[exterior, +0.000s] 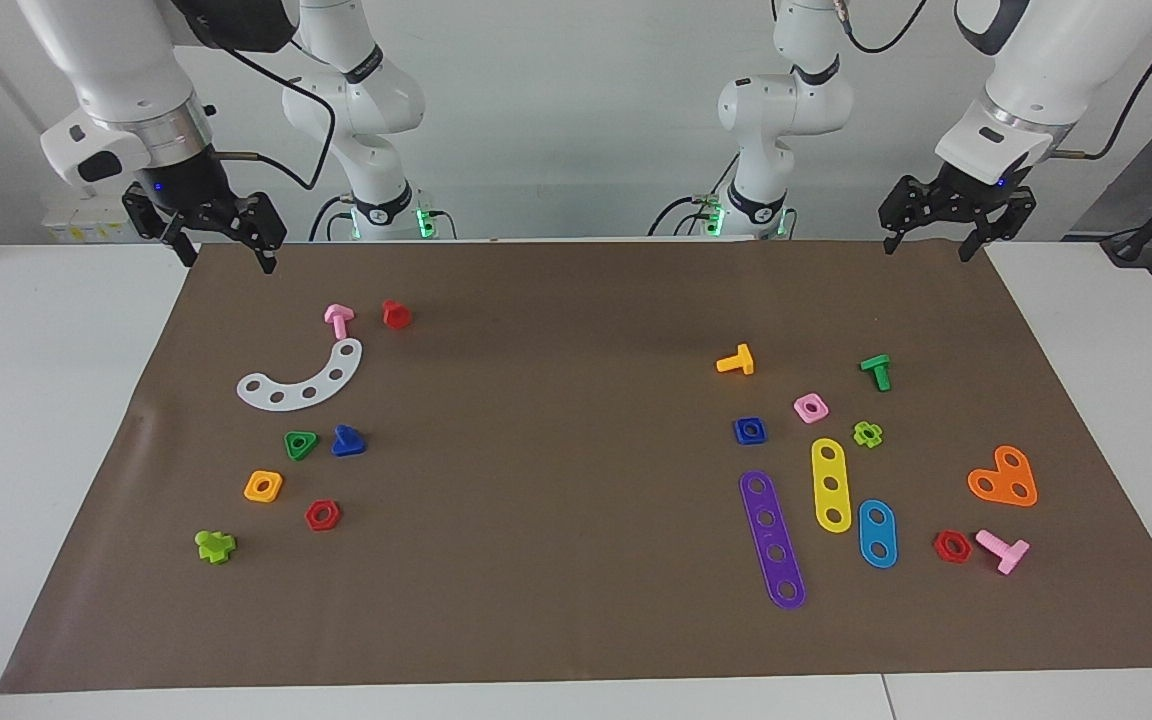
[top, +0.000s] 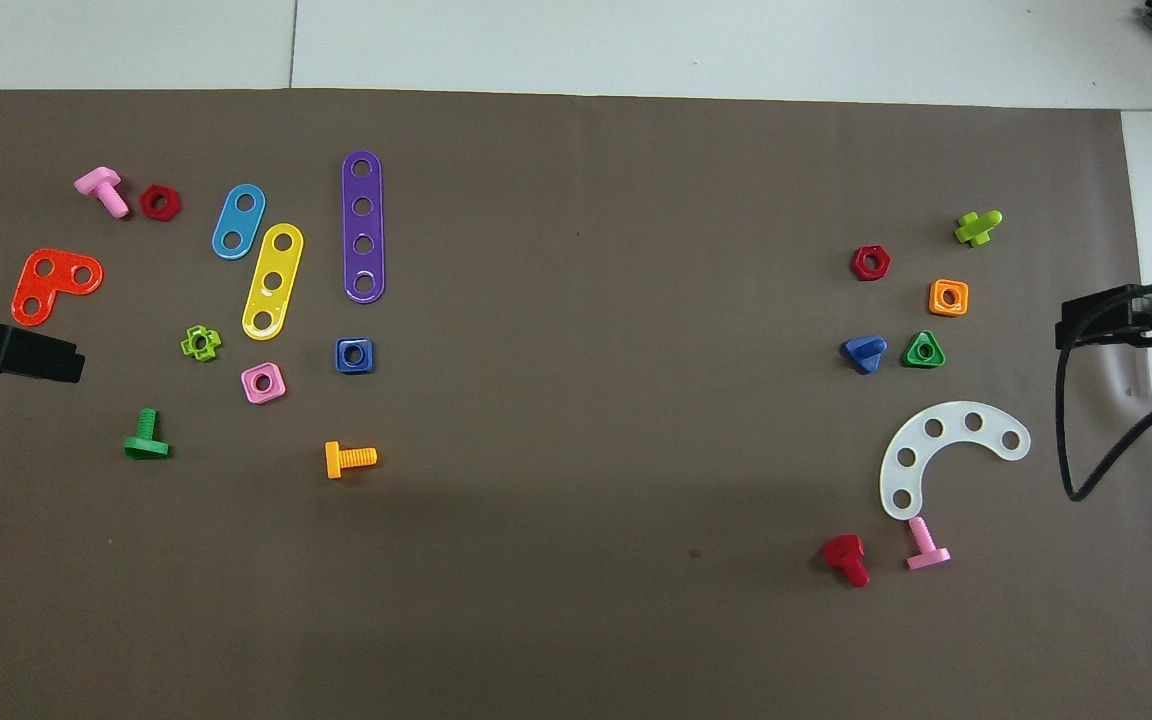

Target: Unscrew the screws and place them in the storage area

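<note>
Facing view, upper left of the frame: the right hand (exterior: 224, 253) hangs in the air over the mat's edge nearest the robots, its fingers spread apart with nothing between them. At the upper right of the same frame the left hand (exterior: 926, 243) hangs likewise over that edge, fingers apart and bare. In the overhead view the right hand (top: 1126, 318) enters at the right edge of the frame and the left hand (top: 26, 352) at the left edge.

The blue screw (exterior: 347, 441) lies in the left half of the facing frame on the brown paper mat (exterior: 556, 450) that covers the desk, just beside the green triangular nut (exterior: 301, 444) and apart from it. In the overhead frame the blue screw (top: 864, 352) sits at the right, above the white curved strip (top: 936, 455). Around it lie an orange square nut (exterior: 263, 486), a red hex nut (exterior: 322, 515), a light green screw (exterior: 215, 545), a pink screw (exterior: 338, 320) and a red screw (exterior: 396, 314).

Toward the right of the facing frame lie the purple strip (exterior: 772, 540), yellow strip (exterior: 830, 484) and blue strip (exterior: 877, 533).
</note>
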Motion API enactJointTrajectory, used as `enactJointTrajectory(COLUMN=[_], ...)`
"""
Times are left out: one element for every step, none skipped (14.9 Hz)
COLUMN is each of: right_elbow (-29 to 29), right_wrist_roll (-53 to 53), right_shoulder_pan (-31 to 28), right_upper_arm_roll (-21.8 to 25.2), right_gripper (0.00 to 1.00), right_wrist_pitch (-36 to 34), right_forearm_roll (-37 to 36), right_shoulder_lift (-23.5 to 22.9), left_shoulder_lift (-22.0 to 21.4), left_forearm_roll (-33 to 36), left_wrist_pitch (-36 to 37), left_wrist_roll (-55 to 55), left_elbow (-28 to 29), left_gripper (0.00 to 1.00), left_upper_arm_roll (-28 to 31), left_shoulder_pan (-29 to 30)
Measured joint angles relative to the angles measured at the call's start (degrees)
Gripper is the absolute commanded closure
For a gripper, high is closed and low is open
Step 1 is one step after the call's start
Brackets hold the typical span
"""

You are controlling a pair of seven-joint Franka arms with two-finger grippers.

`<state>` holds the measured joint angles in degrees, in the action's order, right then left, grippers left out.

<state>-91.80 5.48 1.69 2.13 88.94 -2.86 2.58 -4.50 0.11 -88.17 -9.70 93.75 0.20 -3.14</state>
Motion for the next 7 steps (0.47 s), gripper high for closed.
enactJointTrajectory(right_elbow=[0.0,0.02,0.05,0.1,0.18,0.25,0.29], right_wrist_roll=[0.0,0.0,0.0,0.0,-0.01,-0.01,-0.01], right_shoulder_pan=[0.01,0.02,0.02,0.02,0.02,0.02,0.02], right_upper_arm_roll=[-0.02,-0.03,-0.04,-0.04,-0.04,-0.04,-0.04], right_gripper=[0.0,0.0,0.0,0.0,0.0,0.0,0.0], right_wrist_pitch=[-0.42,-0.73,-0.87,-0.87,-0.87,-0.87,-0.87], right_forearm_roll=[0.31,0.44,0.46,0.47,0.47,0.47,0.47], right_shoulder_lift=[-0.02,-0.02,-0.02,-0.02,-0.02,-0.02,-0.01], left_shoulder_lift=[0.0,0.0,0.0,0.0,0.0,0.0,0.0], left_forearm_roll=[0.0,0.0,0.0,0.0,0.0,0.0,0.0], left_wrist_pitch=[0.0,0.0,0.0,0.0,0.0,0.0,0.0], left_wrist_roll=[0.0,0.0,0.0,0.0,0.0,0.0,0.0], left_elbow=[0.0,0.0,0.0,0.0,0.0,0.0,0.0], left_gripper=[0.0,0.0,0.0,0.0,0.0,0.0,0.0], left_upper_arm_roll=[0.01,0.01,0.01,0.01,0.0,0.0,0.0], left_shoulder_pan=[0.01,0.03,0.05,0.05,0.05,0.06,0.07])
